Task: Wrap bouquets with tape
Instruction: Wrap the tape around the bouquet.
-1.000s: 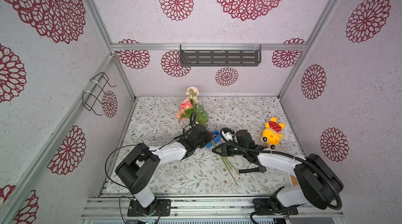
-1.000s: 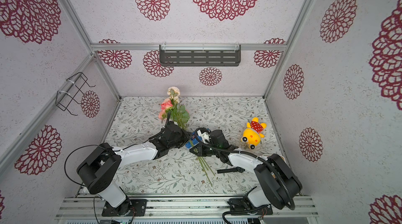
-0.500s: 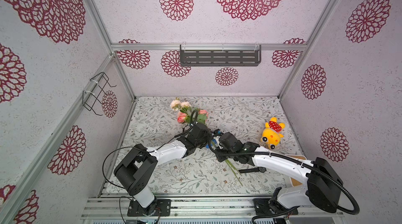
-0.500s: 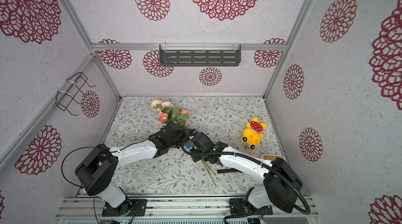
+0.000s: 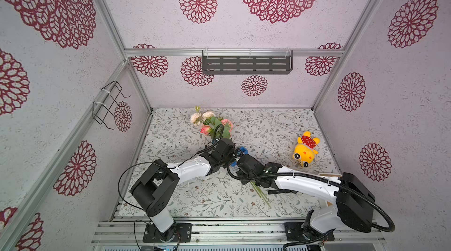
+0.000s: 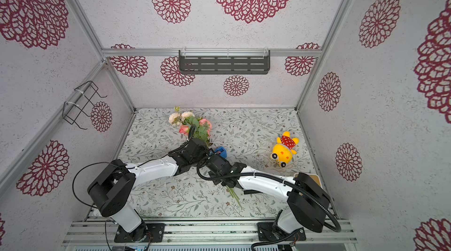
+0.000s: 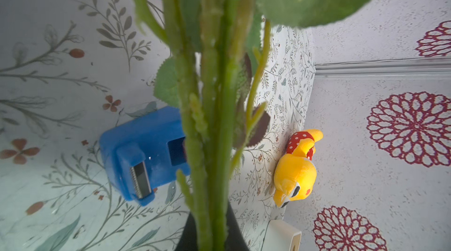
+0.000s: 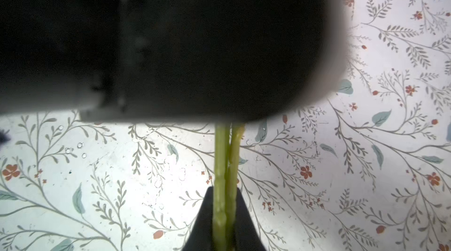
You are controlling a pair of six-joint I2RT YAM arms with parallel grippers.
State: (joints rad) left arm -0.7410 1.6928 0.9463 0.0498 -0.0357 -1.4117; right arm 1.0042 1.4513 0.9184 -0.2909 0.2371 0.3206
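The bouquet (image 5: 211,123) lies slanted over the table, with pink and cream blooms at the back and its stem ends (image 6: 234,196) toward the front. My left gripper (image 5: 230,155) is shut on the green stems (image 7: 214,115) just below the leaves. My right gripper (image 5: 240,163) is shut on the same stems (image 8: 223,164) a little nearer their ends, and its dark fingers (image 8: 244,223) press them from both sides. The blue tape dispenser (image 5: 242,151) stands just behind both grippers, its toothed cutter (image 7: 140,180) showing in the left wrist view. The roll itself is hidden.
A yellow plush toy (image 5: 305,151) lies at the right of the table. A black wristwatch (image 5: 280,191) lies under my right arm. A pale box (image 6: 311,177) stands at the right front. On the walls hang a dark shelf (image 5: 246,65) and a wire rack (image 5: 109,103).
My right arm has turned its wrist while holding the stems next to the left gripper. The blooms have tipped lower and to the left.
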